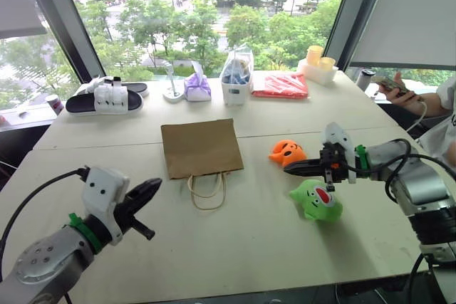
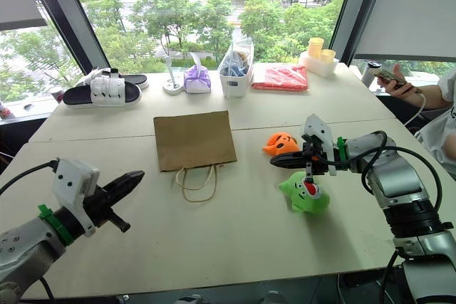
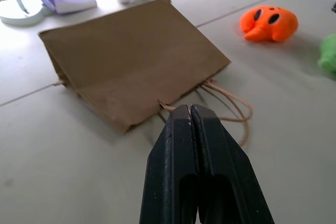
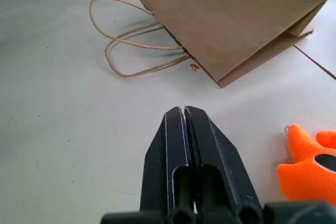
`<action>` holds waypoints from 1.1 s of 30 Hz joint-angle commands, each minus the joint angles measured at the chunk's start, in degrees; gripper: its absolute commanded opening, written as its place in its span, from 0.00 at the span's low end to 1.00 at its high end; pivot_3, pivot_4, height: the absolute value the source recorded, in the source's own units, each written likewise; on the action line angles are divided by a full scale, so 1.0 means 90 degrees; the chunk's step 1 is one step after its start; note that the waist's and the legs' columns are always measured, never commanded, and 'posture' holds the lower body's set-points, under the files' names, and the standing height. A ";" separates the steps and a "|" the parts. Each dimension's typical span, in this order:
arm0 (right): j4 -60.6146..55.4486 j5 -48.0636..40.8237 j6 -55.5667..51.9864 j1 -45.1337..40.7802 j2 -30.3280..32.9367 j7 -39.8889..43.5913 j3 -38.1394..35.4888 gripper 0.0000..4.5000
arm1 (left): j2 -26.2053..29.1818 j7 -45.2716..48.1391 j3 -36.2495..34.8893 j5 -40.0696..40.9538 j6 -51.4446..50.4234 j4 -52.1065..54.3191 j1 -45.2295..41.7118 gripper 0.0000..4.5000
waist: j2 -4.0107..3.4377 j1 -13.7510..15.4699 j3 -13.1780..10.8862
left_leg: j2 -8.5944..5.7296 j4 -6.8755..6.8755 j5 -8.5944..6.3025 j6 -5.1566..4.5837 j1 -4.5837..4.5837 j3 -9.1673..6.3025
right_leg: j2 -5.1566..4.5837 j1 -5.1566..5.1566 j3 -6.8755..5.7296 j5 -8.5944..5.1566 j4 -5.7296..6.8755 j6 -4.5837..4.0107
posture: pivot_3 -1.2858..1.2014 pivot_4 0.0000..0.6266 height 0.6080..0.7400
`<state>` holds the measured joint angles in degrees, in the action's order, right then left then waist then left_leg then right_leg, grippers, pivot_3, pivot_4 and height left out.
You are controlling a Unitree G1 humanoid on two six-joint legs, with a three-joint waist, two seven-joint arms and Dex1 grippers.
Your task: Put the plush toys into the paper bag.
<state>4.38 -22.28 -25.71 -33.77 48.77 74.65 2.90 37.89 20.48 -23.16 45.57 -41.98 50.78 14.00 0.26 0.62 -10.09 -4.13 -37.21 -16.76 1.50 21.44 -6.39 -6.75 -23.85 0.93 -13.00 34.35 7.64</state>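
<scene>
The brown paper bag (image 1: 201,147) lies flat in the middle of the table, its cord handles (image 1: 206,191) trailing toward me. To its right sit the orange plush toy (image 1: 286,152) and, nearer me, the green plush toy (image 1: 318,201) with a red mouth. My right gripper (image 1: 288,170) hovers shut and empty between the two toys, pointing left toward the bag. My left gripper (image 1: 155,187) is shut and empty at the lower left, above the table and short of the bag. In the left wrist view its fingers (image 3: 191,129) point at the bag's handle end (image 3: 173,106).
Along the far table edge stand black-and-white sandals (image 1: 107,97), a purple tied pouch (image 1: 197,87), a white cup holding a clear plastic bag (image 1: 236,76), a red flat packet (image 1: 281,85) and yellow cups (image 1: 317,62). A person's hand (image 1: 399,94) holds a device at the far right.
</scene>
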 commanded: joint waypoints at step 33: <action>-0.0778 -0.0069 -0.0039 -0.0017 -0.0823 -0.0491 0.0107 0.00 | 0.0997 0.1366 0.0184 -0.0559 0.0647 -0.1600 -0.0839 0.06 | -0.0001 0.0006 0.0000 | -0.0002 -0.0002 0.0004 0.0006 0.0001 0.0001 | 0.0003 -0.0014 0.0002 0.0003 0.0020 -0.0002 | 0.52 0.24 1.00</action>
<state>-0.35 -22.65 -27.09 -34.17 41.50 70.55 4.24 45.96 30.45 -23.47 43.70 -39.21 38.13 7.65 0.25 0.68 -10.09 -4.14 -37.22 -16.72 1.56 21.44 -6.38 -6.72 -23.96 0.95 -12.98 34.54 7.62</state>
